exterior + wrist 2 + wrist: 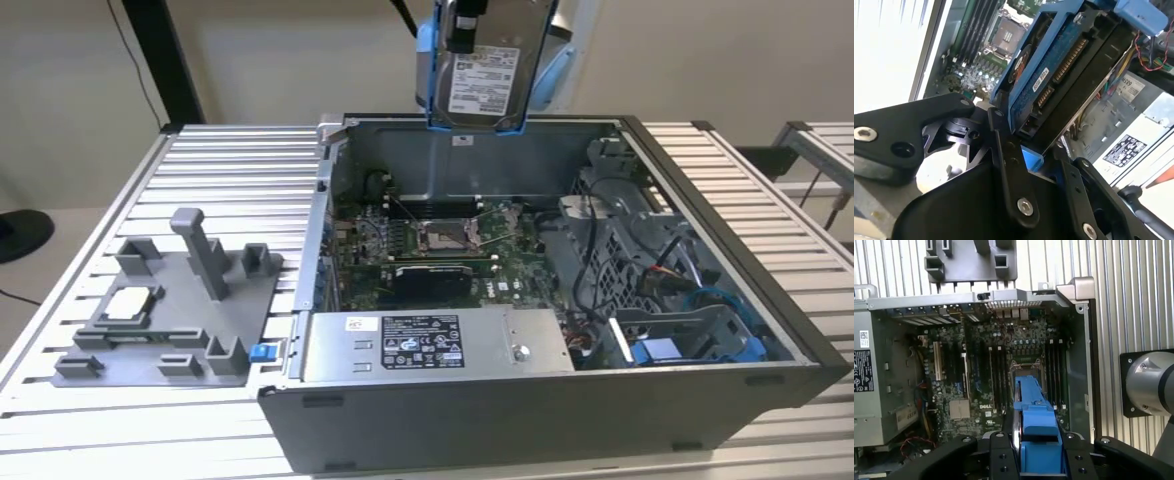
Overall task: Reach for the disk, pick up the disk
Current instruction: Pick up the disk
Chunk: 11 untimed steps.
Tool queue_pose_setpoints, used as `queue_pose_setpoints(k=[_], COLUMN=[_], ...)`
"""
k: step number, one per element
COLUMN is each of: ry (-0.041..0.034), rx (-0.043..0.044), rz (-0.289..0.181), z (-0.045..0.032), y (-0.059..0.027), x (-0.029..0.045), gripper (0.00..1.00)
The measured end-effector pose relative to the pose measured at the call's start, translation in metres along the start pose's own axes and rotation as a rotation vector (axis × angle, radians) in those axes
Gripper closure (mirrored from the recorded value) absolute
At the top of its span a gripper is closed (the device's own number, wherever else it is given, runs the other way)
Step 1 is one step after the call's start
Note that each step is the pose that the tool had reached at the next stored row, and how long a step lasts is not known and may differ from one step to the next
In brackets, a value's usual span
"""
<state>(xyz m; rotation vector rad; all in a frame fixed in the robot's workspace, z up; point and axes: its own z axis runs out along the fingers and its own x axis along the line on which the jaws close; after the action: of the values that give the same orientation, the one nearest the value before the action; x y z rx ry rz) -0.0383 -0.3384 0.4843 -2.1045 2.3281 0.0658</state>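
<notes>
At top centre of the exterior view, my gripper (470, 40) clamps the disk (483, 75) high above the computer case (561, 420); I keep the squeeze firm.

Workshop or lab test bench: an open computer case (561, 400) and a grey fixture tray (174, 320) on a slatted aluminium table (227, 180), centre frame.

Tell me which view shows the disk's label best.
Exterior view: the disk hangs above the open computer case, white label facing the camera. The second wrist view shows its connector side and blue bracket; the first wrist view shows it edge-on in the gripper.
</notes>
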Motion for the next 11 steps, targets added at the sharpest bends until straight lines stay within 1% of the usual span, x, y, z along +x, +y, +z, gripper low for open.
queue_pose_setpoints(k=[4, 11], ry=[0.0, 0.0001], rx=[0.0, -0.0001], rz=[0.0, 0.0], z=[-0.0002, -0.0008], y=[-0.0079, -0.0288], x=[-0.0008, -0.0029], gripper=[1.0, 1.0])
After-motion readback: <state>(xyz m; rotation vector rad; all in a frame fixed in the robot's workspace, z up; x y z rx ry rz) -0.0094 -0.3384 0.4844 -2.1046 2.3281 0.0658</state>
